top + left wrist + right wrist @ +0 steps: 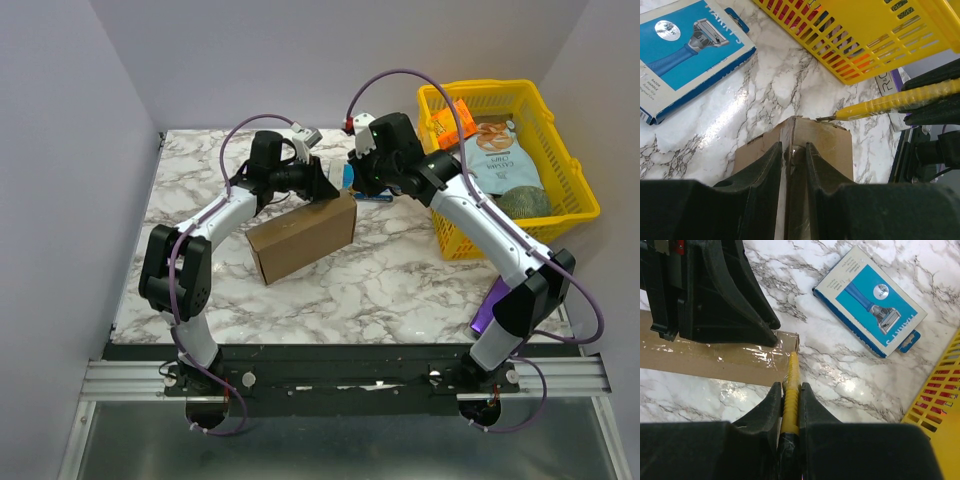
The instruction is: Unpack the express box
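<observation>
At mid-bench (pixel 400 285), a blade tip sits on glossy tape (pixel 740 357) and could skid off.
A loose hold would let the push shove the express box (pixel 300 240) left. It is plain brown, closed and taped. The left hand (pixel 794 150) straddles its upper edge; I cannot tell whether it pinches. The right hand (pixel 790 387) is clamped on a yellow cutter (pixel 792 365) at the box's right corner, and a blue razor pack (pixel 870 300) lies beyond.
</observation>
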You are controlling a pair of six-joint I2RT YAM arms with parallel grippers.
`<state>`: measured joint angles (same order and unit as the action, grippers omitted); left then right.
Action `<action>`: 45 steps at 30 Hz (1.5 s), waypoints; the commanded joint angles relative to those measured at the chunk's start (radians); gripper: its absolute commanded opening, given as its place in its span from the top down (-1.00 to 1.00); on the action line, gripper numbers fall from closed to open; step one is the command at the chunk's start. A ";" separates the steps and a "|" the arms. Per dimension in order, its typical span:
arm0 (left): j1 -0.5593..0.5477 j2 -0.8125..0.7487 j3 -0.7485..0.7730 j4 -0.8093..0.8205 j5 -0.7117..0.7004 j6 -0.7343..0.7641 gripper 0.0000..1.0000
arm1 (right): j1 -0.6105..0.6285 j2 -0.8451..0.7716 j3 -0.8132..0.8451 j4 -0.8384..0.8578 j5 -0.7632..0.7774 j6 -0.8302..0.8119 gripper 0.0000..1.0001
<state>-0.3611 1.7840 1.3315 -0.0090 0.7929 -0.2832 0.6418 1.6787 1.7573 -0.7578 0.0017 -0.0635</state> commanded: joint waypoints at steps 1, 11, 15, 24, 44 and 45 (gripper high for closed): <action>-0.013 0.077 -0.052 -0.192 -0.126 0.070 0.38 | 0.019 -0.042 -0.015 -0.104 -0.020 0.044 0.99; -0.021 0.091 -0.048 -0.194 -0.132 0.064 0.95 | 0.019 -0.030 0.031 -0.188 0.021 0.100 0.99; -0.021 0.094 -0.051 -0.190 -0.135 0.058 1.00 | 0.019 -0.028 0.045 -0.215 0.020 0.108 0.99; -0.024 0.088 -0.064 -0.172 -0.126 0.049 1.00 | 0.019 -0.040 0.100 -0.230 0.122 0.094 0.99; -0.038 0.078 -0.066 -0.178 -0.126 0.052 1.00 | 0.019 0.133 0.268 -0.130 0.135 0.102 0.99; -0.038 0.081 -0.068 -0.178 -0.127 0.052 1.00 | 0.021 0.131 0.262 -0.133 0.135 0.105 0.99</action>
<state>-0.3801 1.7882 1.3331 0.0067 0.7750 -0.2783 0.6552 1.8091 1.9949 -0.8848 0.1410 0.0433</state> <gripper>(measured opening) 0.238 0.188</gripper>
